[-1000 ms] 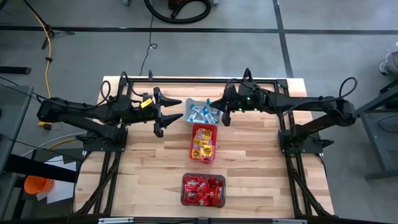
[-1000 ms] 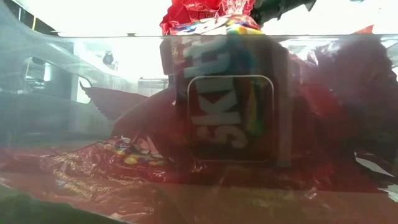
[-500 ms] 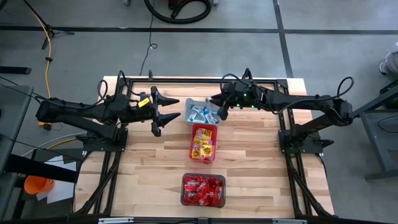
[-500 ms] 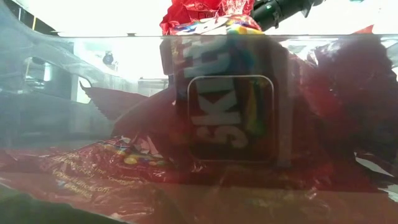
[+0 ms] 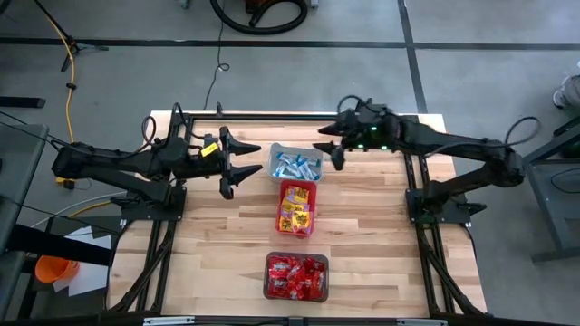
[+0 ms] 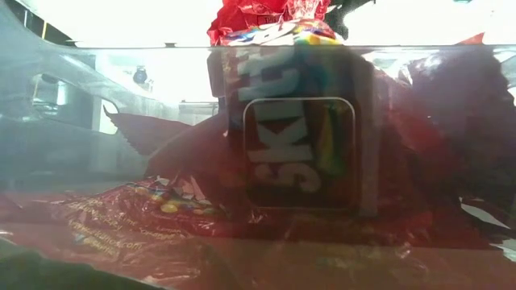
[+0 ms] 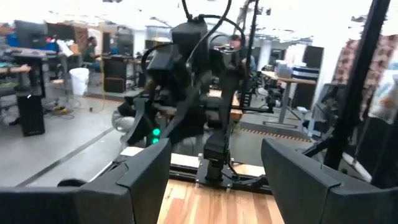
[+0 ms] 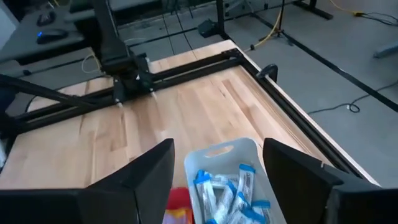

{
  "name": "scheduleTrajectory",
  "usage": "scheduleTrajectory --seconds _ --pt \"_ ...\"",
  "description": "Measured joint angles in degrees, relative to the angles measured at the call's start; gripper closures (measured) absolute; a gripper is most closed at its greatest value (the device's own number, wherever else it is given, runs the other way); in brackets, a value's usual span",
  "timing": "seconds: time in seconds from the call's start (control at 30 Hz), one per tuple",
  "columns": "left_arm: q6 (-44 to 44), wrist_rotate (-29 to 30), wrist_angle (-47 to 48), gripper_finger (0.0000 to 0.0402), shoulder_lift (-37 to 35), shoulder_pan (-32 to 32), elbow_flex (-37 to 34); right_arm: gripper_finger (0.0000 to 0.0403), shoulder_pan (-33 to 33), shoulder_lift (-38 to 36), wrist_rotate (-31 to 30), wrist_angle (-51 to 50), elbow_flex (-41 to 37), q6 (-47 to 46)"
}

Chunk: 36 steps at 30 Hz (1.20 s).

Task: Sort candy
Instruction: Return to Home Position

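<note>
Top-down: wood table (image 5: pixel 208 263) on grey floor (image 5: pixel 299 77), blue-white candy (image 5: pixel 296 165) in the grey bin (image 5: pixel 274 154), left gripper (image 5: pixel 246 160) and right gripper (image 5: pixel 329 154) either side of it, both spread, empty. Low view: red candy (image 6: pixel 290 153) jammed against a clear wall (image 6: pixel 81 121). Left wrist: lab desks (image 7: pixel 25 53). Right wrist: floor cable (image 8: pixel 339 109).

Bins (image 5: pixel 296 206) stood in line mid-table, left gripper (image 5: pixel 243 167) and right gripper (image 5: pixel 328 156) flanked the grey one, bare wood (image 5: pixel 217 244) either side lay free
</note>
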State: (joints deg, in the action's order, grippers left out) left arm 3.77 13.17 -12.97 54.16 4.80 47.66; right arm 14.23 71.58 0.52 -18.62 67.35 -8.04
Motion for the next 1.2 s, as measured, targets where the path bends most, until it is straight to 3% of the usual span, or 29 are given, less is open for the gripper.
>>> scheduleTrajectory --seconds 0.1,0.2,0.4,0.47,0.7,1.0,1.2 --pt "-2.1 -2.3 2.2 0.0173 -0.5 -0.6 0.0 0.0181 -1.2 -4.4 -0.9 -4.1 0.5 -0.2" --pt "-3.4 -2.7 3.3 0.021 -2.0 -1.4 -2.4 0.0227 -3.1 -9.1 -1.4 -7.0 0.4 -1.0" --pt "-0.5 -8.5 -10.9 0.0356 -8.8 -2.8 -18.3 0.0385 -8.3 -16.1 -4.6 -13.2 0.4 -6.0" --pt "1.3 -9.4 -16.1 0.0389 -11.1 -3.1 -24.2 0.0386 -10.1 -17.6 -5.6 -15.2 0.4 -9.5" --pt "8.1 -9.5 -28.7 0.04 -17.3 -3.4 -38.7 0.0398 -16.6 -20.5 -9.6 -20.5 0.3 -17.5" --pt "17.0 -6.8 -30.6 0.0401 -20.9 -3.3 -46.9 0.0402 -25.0 -21.0 -16.5 -24.9 0.2 -23.2" --pt "18.4 -5.3 -27.7 0.0401 -22.1 -3.1 -47.0 0.0402 -34.2 -22.0 -19.5 -29.9 0.2 -27.7"
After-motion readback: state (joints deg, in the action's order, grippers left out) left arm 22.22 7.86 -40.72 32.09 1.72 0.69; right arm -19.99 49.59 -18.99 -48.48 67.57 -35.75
